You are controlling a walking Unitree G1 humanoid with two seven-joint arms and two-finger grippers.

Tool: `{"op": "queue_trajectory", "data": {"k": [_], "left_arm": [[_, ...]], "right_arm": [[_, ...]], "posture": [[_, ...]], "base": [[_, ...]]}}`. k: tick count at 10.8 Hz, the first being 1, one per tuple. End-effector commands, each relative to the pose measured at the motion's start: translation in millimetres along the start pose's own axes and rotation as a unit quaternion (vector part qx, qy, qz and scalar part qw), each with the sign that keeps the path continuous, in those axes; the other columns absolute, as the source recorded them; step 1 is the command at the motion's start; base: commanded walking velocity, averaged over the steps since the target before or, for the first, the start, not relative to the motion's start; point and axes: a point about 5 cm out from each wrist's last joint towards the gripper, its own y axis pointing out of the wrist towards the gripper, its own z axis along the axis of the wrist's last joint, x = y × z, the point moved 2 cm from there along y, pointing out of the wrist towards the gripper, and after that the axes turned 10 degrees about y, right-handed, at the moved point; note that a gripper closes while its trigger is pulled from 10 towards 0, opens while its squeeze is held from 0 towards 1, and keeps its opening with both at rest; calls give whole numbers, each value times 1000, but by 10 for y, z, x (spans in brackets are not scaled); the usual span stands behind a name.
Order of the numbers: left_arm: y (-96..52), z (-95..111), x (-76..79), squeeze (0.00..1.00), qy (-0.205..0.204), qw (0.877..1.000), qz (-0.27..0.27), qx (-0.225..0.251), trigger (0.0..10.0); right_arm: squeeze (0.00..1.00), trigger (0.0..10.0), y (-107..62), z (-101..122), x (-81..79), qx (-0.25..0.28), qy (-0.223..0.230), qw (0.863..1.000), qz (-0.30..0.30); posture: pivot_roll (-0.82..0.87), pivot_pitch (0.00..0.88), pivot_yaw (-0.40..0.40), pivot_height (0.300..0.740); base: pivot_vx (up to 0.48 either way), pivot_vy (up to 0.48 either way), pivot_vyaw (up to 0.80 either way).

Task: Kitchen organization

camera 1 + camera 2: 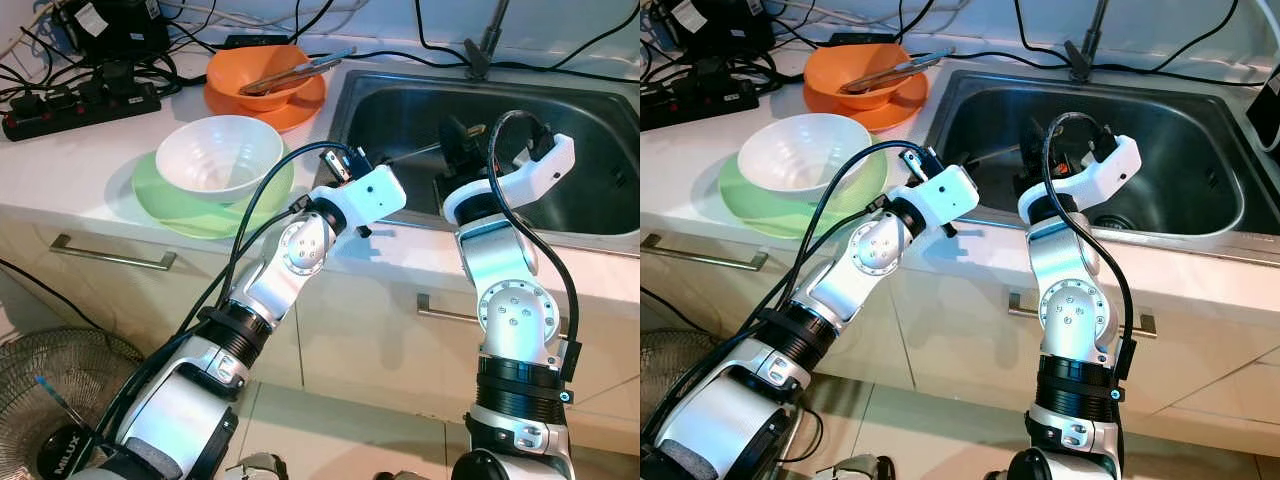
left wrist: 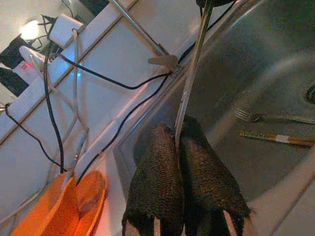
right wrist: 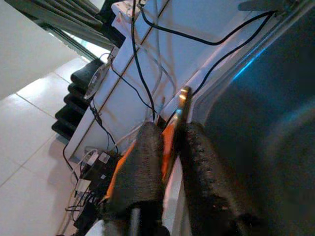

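Observation:
My left gripper [image 1: 378, 160] hovers at the sink's near left rim, shut on one end of a thin metal utensil [image 2: 189, 88]. The utensil [image 1: 412, 153] reaches across to my right gripper [image 1: 453, 142], which hangs over the steel sink [image 1: 400, 110]. In the right wrist view the utensil's tip [image 3: 178, 118] lies between the fingers [image 3: 142, 167]. It rests against one finger, with a gap to the other. A fork [image 2: 246, 115] and chopsticks [image 2: 275, 139] lie on the sink floor.
On the counter to the left, a white bowl [image 1: 220, 155] sits on a green plate [image 1: 165, 205]. Behind it is an orange bowl [image 1: 262, 95] holding tongs [image 1: 295, 72]. A power strip [image 1: 80, 105] and cables line the back. The faucet [image 1: 485, 45] stands behind the sink, and a fan [image 1: 50, 400] stands on the floor.

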Motion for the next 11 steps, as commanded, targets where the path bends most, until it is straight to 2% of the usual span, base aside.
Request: {"op": "queue_trajectory", "data": {"k": [1,3,4,7,11], "left_arm": [[2,39,31,0,13,1000,-9,8,10000],[-1,69,30,0,19,1000,-11,17,10000],[-3,88,47,1000,19,999,-19,24,10000],[-10,104,74,1000,14,999,-28,30,10000],[-25,145,132,1000,6,998,-48,45,10000]], "right_arm": [[0,0,-5,-32,4,-5,5,1000,0],[0,0,-6,-40,24,-6,8,1000,-3],[0,0,-6,-40,43,-5,10,1000,-6],[0,0,-4,-18,72,4,19,1000,-14],[0,0,28,125,143,46,53,997,-37]], "posture": [[62,70,17,740],[66,72,16,740],[66,71,17,740],[67,72,17,740],[67,68,18,740]], "base": [[0,0,0],[0,0,0],[0,0,0],[0,0,0],[0,0,0]]}}
